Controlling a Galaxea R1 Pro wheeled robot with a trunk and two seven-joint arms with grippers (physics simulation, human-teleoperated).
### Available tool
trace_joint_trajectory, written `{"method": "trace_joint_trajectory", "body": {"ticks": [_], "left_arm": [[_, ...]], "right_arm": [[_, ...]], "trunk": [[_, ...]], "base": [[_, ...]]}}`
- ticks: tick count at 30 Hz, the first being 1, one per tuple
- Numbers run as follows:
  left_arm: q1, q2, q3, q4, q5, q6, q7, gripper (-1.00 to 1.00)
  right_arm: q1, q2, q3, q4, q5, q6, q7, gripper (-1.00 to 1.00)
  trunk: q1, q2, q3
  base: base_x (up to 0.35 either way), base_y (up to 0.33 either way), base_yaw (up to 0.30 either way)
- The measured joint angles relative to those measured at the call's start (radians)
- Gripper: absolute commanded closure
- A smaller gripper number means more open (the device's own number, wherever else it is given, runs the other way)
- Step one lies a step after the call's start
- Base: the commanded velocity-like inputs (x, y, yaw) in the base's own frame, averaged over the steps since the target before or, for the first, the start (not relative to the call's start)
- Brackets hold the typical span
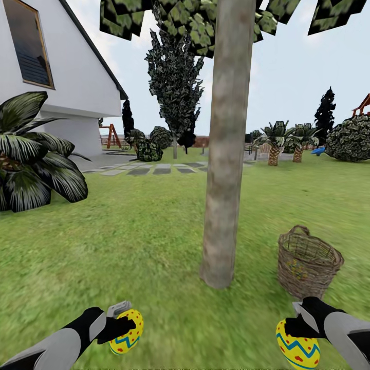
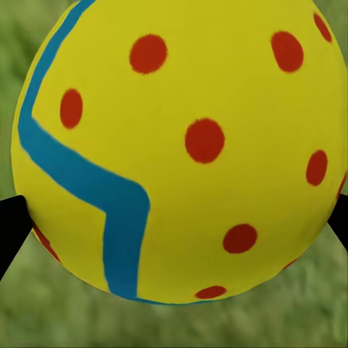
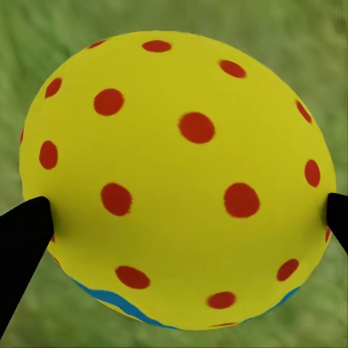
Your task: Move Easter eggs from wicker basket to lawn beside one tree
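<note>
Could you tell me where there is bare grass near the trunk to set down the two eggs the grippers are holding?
Bare lawn stretches from the tree toward the broad-leaved plant, just ahead of the left gripper and its egg. Tighter: the strip between trunk and wicker basket, ahead of the right gripper and its egg.

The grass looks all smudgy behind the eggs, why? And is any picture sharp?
In the left wrist view the egg is crisp and close, while the lawn behind it is a soft green blur. The right wrist view is the same: sharp egg, blurry grass. In the head view the tree and wicker basket look fairly clear, though nearby grass is smeared.
</note>
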Motion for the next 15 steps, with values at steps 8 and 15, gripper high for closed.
{"method": "trace_joint_trajectory", "body": {"ticks": [8,15], "left_arm": [[0.000,0.001,0.000,0.000,0.000,0.000,0.000,1.00],[0.000,-0.001,0.000,0.000,0.000,0.000,-0.002,1.00]], "right_arm": [[0.000,0.000,0.000,0.000,-0.001,0.000,0.000,1.00],[0.000,0.004,0.000,0.001,0.003,0.000,0.000,1.00]], "trunk": [[0.031,-0.056,-0.025],[0.051,-0.092,-0.048]], "base": [[0.000,0.000,0.000],[0.000,0.000,0.000]]}}
